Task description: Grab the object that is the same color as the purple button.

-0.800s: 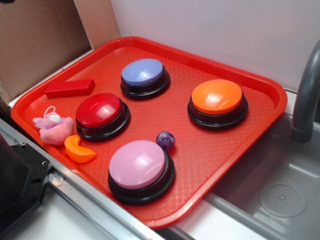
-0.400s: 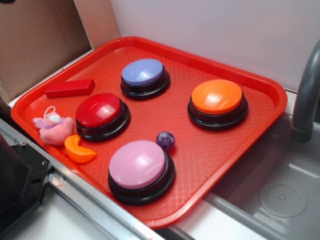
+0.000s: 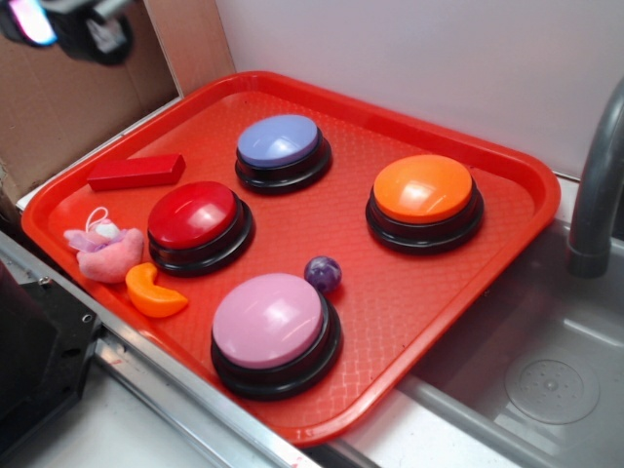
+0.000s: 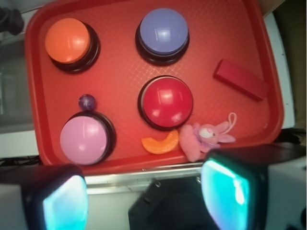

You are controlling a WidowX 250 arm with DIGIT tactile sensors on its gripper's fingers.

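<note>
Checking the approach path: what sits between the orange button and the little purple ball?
Nothing; in both views only bare red tray separates the orange button from the purple ball.

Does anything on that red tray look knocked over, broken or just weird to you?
Nothing looks spilled or damaged. The four dome buttons sit flat on the red tray. The only loose roller is the small purple ball, resting by the pink button. The pink plush toy lies slumped beside the orange crescent, near the tray's edge.
</note>
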